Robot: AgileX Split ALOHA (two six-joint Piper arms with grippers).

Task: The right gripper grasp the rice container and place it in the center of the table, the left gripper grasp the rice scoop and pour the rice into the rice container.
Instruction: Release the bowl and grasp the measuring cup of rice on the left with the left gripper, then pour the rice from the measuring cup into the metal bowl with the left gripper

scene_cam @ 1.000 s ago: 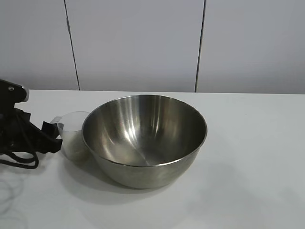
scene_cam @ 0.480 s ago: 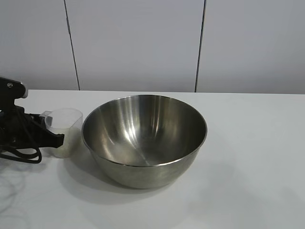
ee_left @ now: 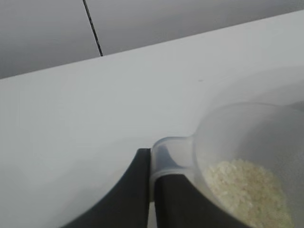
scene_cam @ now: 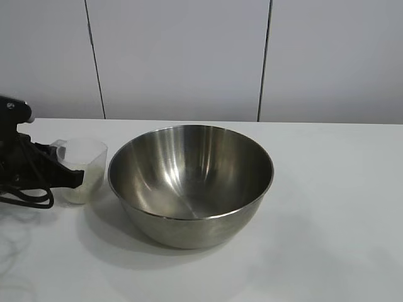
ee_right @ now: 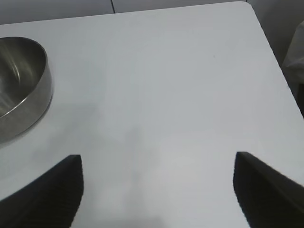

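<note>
Bowl [scene_cam: 191,184] sits mid-table [scene_cam: 334,207], empty, placement judged done. Scoop [scene_cam: 82,170] stands upright just beside bowl's left rim, apart from it. Left gripper [ee_left: 151,183] clenched on scoop's tab handle [ee_left: 172,154]; handle points away from bowl, so bowl lies straight beyond scoop from jaws. Scoop holds rice [ee_left: 244,192], partly filled. Right gripper [ee_right: 156,190] released, jaws wide, parked over bare table right of bowl. Left arm nearer. Next, by judgement: lift, carry over rim, tip.
</note>
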